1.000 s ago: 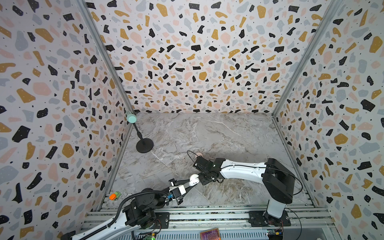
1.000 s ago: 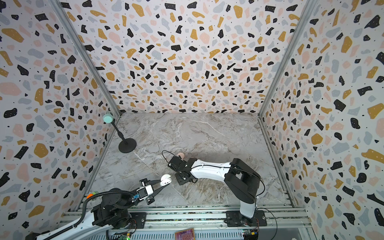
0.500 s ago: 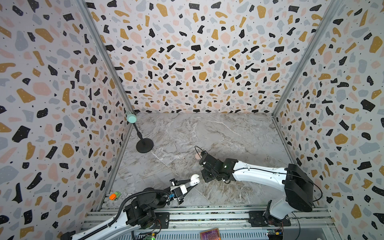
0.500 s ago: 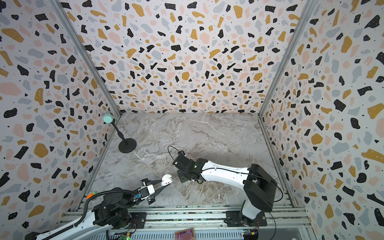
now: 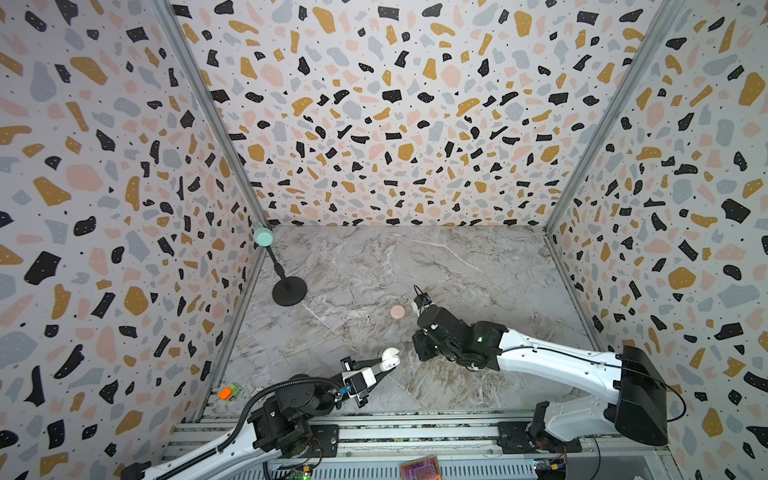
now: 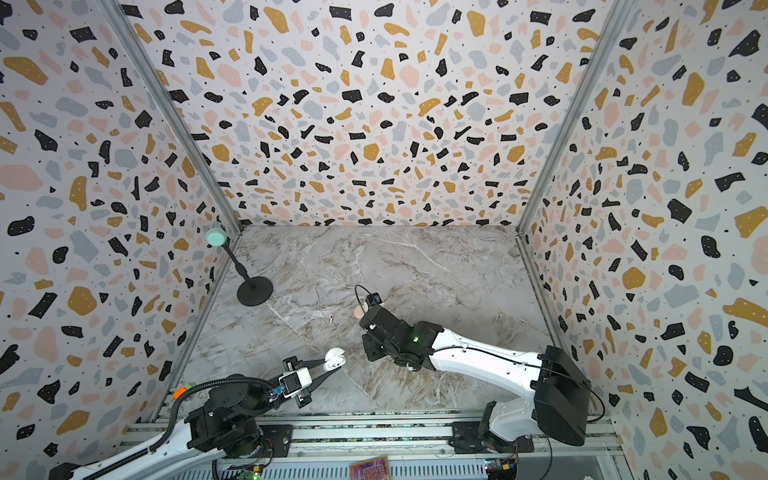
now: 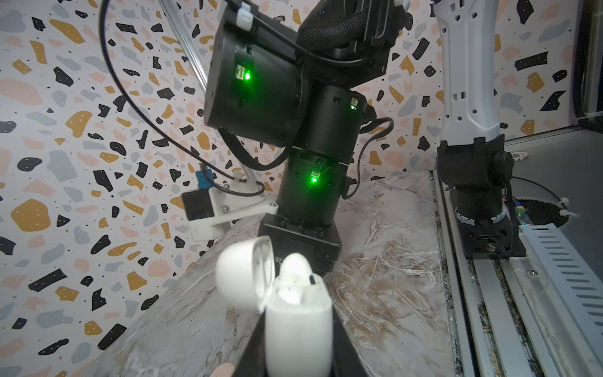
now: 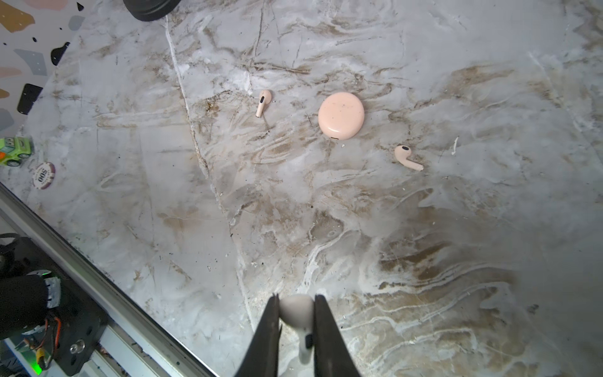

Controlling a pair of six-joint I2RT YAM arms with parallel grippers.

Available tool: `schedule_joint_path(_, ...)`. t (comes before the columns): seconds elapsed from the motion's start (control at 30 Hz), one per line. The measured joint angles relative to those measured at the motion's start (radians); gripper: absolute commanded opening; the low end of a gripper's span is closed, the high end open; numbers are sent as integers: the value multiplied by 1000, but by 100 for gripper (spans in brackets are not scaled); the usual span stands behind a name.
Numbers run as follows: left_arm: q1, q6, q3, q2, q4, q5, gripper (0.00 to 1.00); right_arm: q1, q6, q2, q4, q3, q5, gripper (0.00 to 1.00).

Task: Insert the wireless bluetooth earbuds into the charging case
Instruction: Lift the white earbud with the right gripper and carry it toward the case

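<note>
My left gripper (image 7: 298, 321) is shut on the white charging case (image 7: 298, 329), which it holds upright above the table with the lid (image 7: 244, 275) flipped open; both top views show the case (image 5: 390, 358) (image 6: 334, 358). One white earbud (image 7: 295, 269) sits in it. My right gripper (image 8: 296, 315) is shut on a second white earbud (image 8: 295, 310), stem pointing back between the fingers, just right of the case. A closed pink round case (image 8: 341, 116) (image 5: 397, 311) lies further back, with a pink earbud (image 8: 263, 102) and another pink earbud (image 8: 406, 157) on either side.
A black microphone stand (image 5: 289, 291) with a teal head (image 5: 262, 237) stands at the back left. A green and orange toy car (image 5: 230, 391) (image 8: 14, 151) and a poker chip (image 8: 44, 175) lie near the front left rail. Patterned walls close in three sides.
The right arm has swung its elbow out to the right and its wrist has shifted a little right, uncovering the pink case. The left arm and the white case have not moved.
</note>
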Motion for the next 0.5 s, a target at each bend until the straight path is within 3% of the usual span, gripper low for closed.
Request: schedule_joint_path(0.5, 0, -90, 0, 20, 40, -66, 0, 0, 0, -184, 54, -34, 0, 10)
